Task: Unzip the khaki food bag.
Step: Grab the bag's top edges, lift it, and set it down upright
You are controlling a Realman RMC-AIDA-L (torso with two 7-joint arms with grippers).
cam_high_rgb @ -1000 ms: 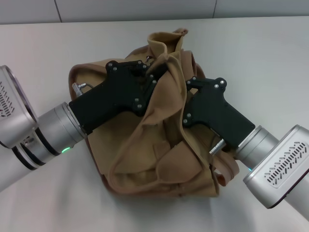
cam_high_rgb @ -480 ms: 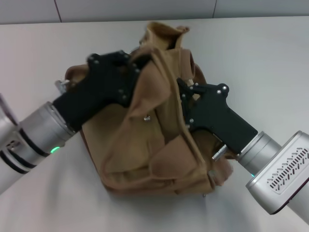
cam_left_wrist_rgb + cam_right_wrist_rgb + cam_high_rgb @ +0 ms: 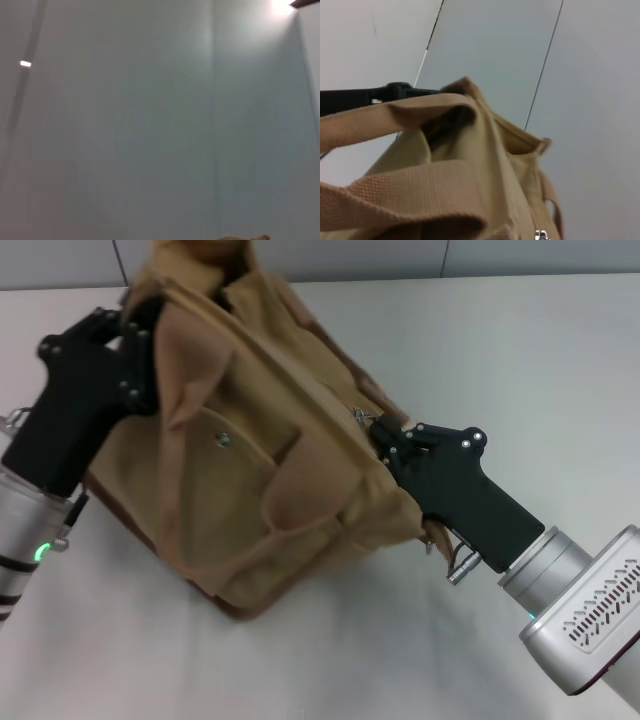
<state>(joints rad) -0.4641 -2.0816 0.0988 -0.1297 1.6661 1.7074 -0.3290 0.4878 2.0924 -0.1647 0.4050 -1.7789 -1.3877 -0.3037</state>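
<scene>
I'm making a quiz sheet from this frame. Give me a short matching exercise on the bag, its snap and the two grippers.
Things:
1. khaki food bag
2. metal snap
3. left gripper
4. right gripper

Descriptions:
A. at the bag's upper left end
B. tilted, stretched between both grippers
C. on the front pocket
D. at the bag's top edge by a metal fitting

Pairs: 1-B, 2-C, 3-A, 4-D

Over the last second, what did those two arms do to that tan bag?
The left end effector swung up and out toward the robot's left, dragging the khaki food bag with it, so the bag went from slumped to pulled up and tilted, its snap pocket now facing the camera. The right end effector moved little and remains at the bag's top edge. The bag is still on the table.
</scene>
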